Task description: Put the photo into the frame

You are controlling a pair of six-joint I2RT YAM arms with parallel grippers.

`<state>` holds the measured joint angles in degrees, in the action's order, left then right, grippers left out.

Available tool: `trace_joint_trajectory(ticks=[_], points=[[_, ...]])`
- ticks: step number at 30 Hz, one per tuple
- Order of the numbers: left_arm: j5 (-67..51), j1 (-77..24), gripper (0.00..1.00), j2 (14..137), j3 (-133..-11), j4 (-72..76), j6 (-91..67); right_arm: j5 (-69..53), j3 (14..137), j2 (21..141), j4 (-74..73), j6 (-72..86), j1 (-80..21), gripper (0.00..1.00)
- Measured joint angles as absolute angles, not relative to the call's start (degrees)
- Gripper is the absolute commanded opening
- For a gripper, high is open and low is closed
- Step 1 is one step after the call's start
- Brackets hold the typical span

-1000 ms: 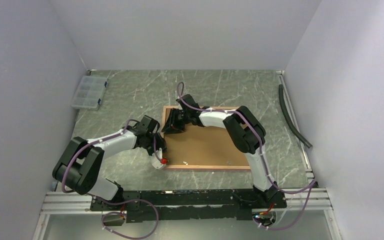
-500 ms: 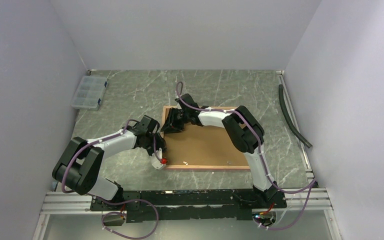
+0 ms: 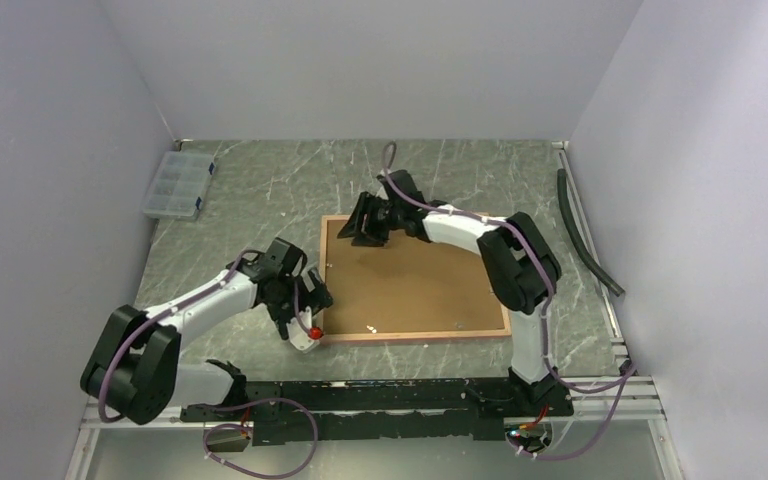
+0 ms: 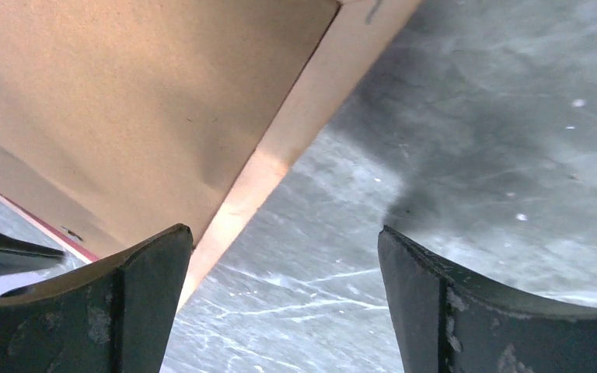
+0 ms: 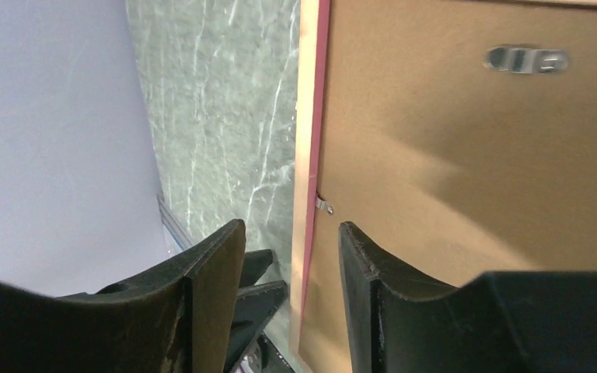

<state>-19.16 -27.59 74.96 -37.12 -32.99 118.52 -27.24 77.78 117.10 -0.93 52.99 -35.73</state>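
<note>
The frame [image 3: 415, 337] lies back-up in the middle of the table, with the brown backing board [image 3: 410, 285] filling it. The photo is hidden. My left gripper [image 3: 310, 318] hangs just outside the frame's near left corner, open. In the left wrist view the tan rail [image 4: 295, 132] runs past the left finger, and both rail and table lie between the wide-spread left gripper [image 4: 280, 256] fingers. My right gripper [image 3: 363, 228] hovers over the far left corner, open. In the right wrist view the right gripper [image 5: 291, 249] holds nothing, and the pink-edged rail [image 5: 308, 116] shows well below its jaws.
A clear compartment box [image 3: 175, 185] sits at the back left by the wall. A black hose [image 3: 585, 235] lies along the right wall. On the backing board are a metal hanger [image 5: 527, 58] and a small clip [image 5: 323, 206]. The arms' mounting rail [image 3: 360, 395] runs along the near edge.
Both grippers have opened. The left arm has drawn back towards the near left. The right gripper has shifted a little up and towards the back right, still over the frame's far left corner.
</note>
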Motion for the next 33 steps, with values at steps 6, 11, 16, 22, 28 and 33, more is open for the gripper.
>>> trace_joint_trajectory(ticks=[6, 11, 16, 22, 28, 33], points=[[-19.18, -27.29, 0.95, 70.70, -36.77, -34.72, 118.32, -23.86, 71.31, 106.91, -4.29, 50.48, -28.93, 0.74], [-16.78, -26.15, 0.95, 81.45, -48.27, -34.46, 105.14, -15.29, 66.08, 96.33, -10.39, 47.11, -16.97, 0.98], [-15.35, -20.91, 0.95, 99.68, -73.30, -37.32, 90.54, -5.74, 63.46, 91.18, -14.74, 44.42, -6.72, 1.00], [-17.37, -14.00, 0.95, 120.92, -106.10, -43.92, 75.94, -2.70, 57.34, 90.08, -17.56, 43.64, 0.30, 1.00], [-19.53, -11.53, 0.89, 137.60, -124.95, -49.23, 62.37, -3.16, 50.98, 87.74, -21.58, 45.04, 2.22, 1.00], [-24.36, -11.16, 0.86, 142.50, -128.40, -50.54, 52.82, -5.52, 47.05, 77.91, -31.24, 46.74, 1.91, 1.00]])
